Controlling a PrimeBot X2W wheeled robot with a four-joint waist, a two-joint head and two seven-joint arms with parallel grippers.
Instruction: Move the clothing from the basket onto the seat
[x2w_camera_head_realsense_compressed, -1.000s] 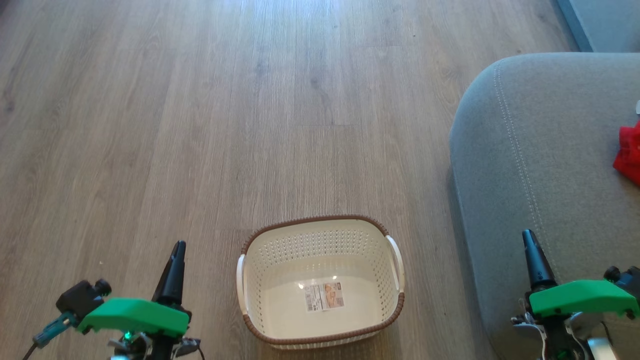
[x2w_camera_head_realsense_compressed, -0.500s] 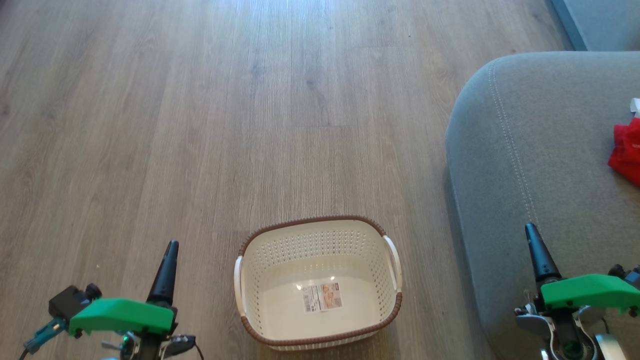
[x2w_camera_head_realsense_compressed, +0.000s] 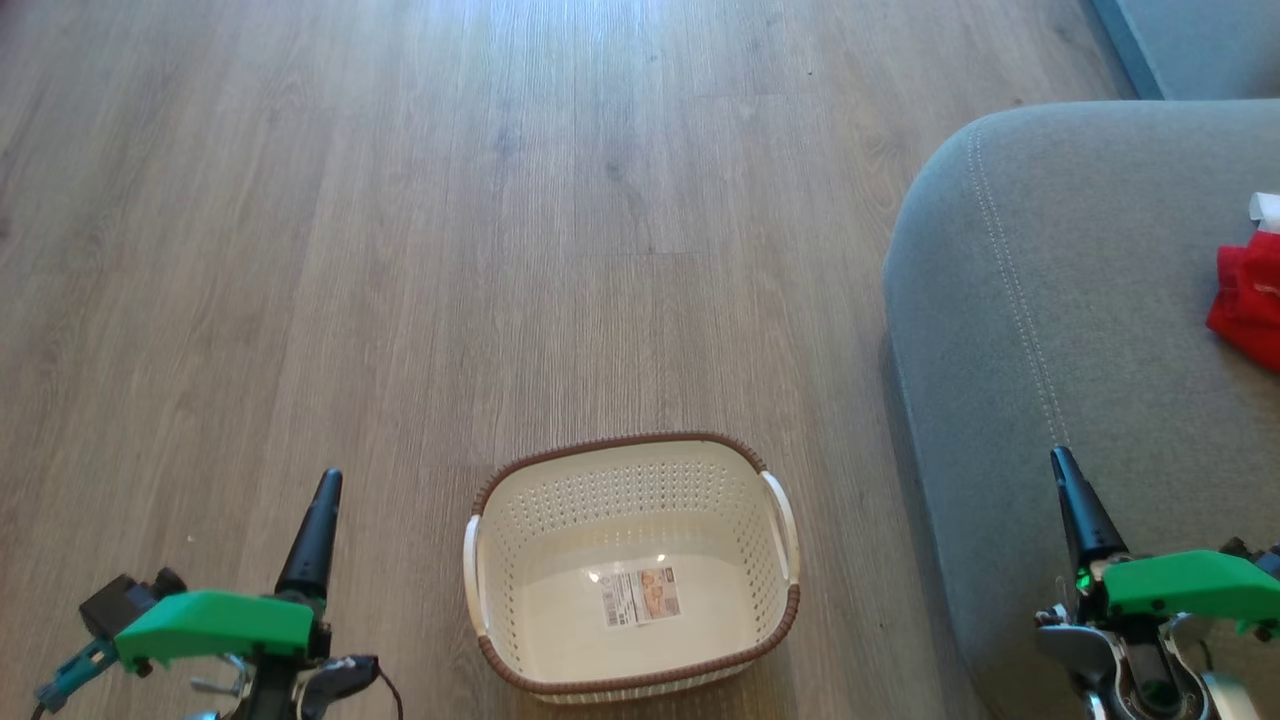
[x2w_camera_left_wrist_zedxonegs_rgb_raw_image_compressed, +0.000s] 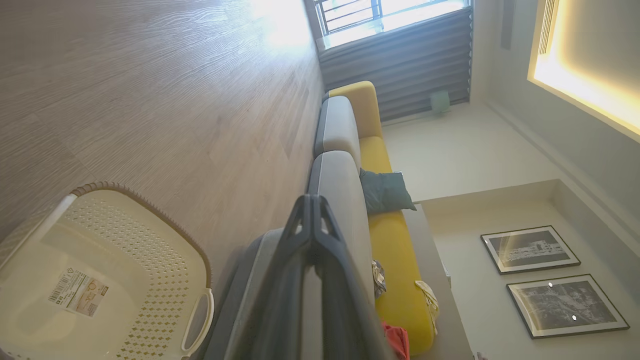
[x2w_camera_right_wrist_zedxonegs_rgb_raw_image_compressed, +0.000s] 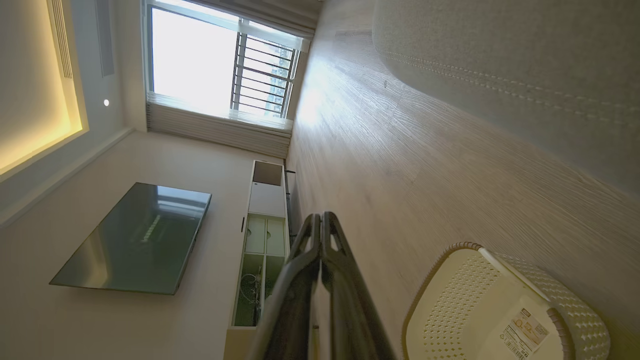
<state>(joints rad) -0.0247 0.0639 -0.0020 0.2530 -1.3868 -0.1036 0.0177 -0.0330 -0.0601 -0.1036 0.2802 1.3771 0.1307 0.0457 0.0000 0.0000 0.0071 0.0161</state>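
Note:
The cream basket (x2w_camera_head_realsense_compressed: 782, 512) with its brown rim stands on the floor in the lower middle of the head view, holding just its label sticker (x2w_camera_head_realsense_compressed: 641, 597). Red clothing (x2w_camera_head_realsense_compressed: 1244, 300) with a white edge lies on the grey-green seat (x2w_camera_head_realsense_compressed: 1080, 300) at the far right. My left gripper (x2w_camera_head_realsense_compressed: 318, 500) is shut and empty, left of the basket. Over the seat's front edge my right gripper (x2w_camera_head_realsense_compressed: 1068, 480) is shut and empty too. The left wrist view has the basket (x2w_camera_left_wrist_zedxonegs_rgb_raw_image_compressed: 165, 235), the seat (x2w_camera_left_wrist_zedxonegs_rgb_raw_image_compressed: 340, 185), a red scrap of clothing (x2w_camera_left_wrist_zedxonegs_rgb_raw_image_compressed: 397, 340) and my shut fingers (x2w_camera_left_wrist_zedxonegs_rgb_raw_image_compressed: 312, 205). In the right wrist view are the basket (x2w_camera_right_wrist_zedxonegs_rgb_raw_image_compressed: 450, 300), seat (x2w_camera_right_wrist_zedxonegs_rgb_raw_image_compressed: 500, 50) and shut gripper (x2w_camera_right_wrist_zedxonegs_rgb_raw_image_compressed: 320, 220).
Wood-look floor (x2w_camera_head_realsense_compressed: 500, 250) stretches ahead and left of the basket. A yellow sofa back (x2w_camera_left_wrist_zedxonegs_rgb_raw_image_compressed: 395, 250) with a dark cushion (x2w_camera_left_wrist_zedxonegs_rgb_raw_image_compressed: 385, 190) runs behind the seat. A TV (x2w_camera_right_wrist_zedxonegs_rgb_raw_image_compressed: 135, 240) and a low cabinet (x2w_camera_right_wrist_zedxonegs_rgb_raw_image_compressed: 262, 235) stand along the far wall.
The view has drifted slightly, so more of the red clothing and the seat shows. Both grippers sit at about the same height in the picture, the left one slightly further left, and stay shut.

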